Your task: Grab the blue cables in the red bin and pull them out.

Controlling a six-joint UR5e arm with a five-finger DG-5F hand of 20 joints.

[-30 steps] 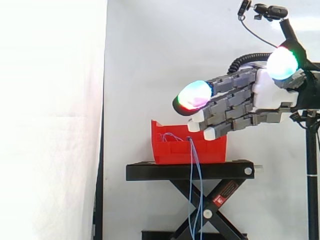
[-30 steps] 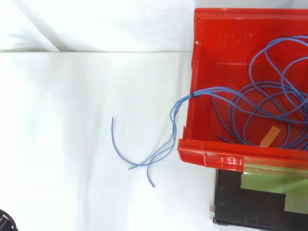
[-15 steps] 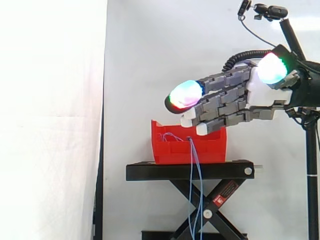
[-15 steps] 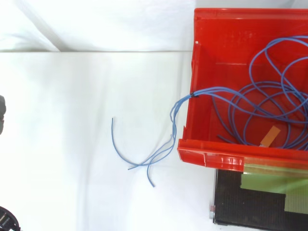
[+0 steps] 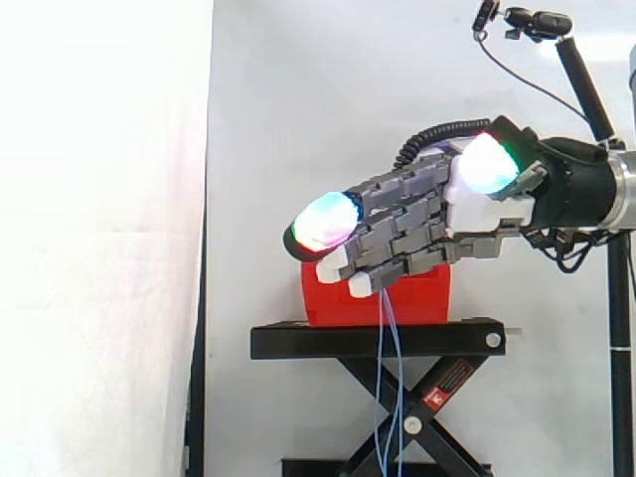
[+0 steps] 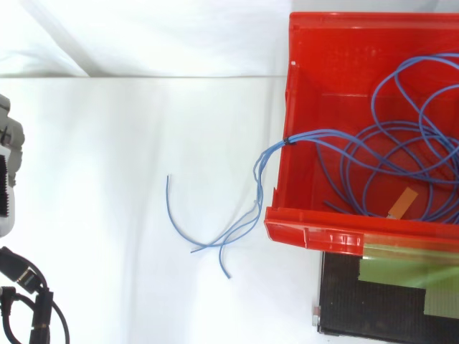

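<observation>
Side view has the robot hand (image 5: pixel 417 224) stretched out flat and empty, hovering in front of the red bin (image 5: pixel 427 303) on the black stand (image 5: pixel 378 340). Most of the blue cables (image 6: pixel 310 134) lie coiled inside the bin, a few ends draped over its wall, so both grab and pull remain to do.

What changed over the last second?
The hand moved toward the side view's left and slightly down. It is now in front of the red bin, fingers straight, holding nothing. The blue cables and the red bin lie as before, with strands hanging over the wall.
</observation>
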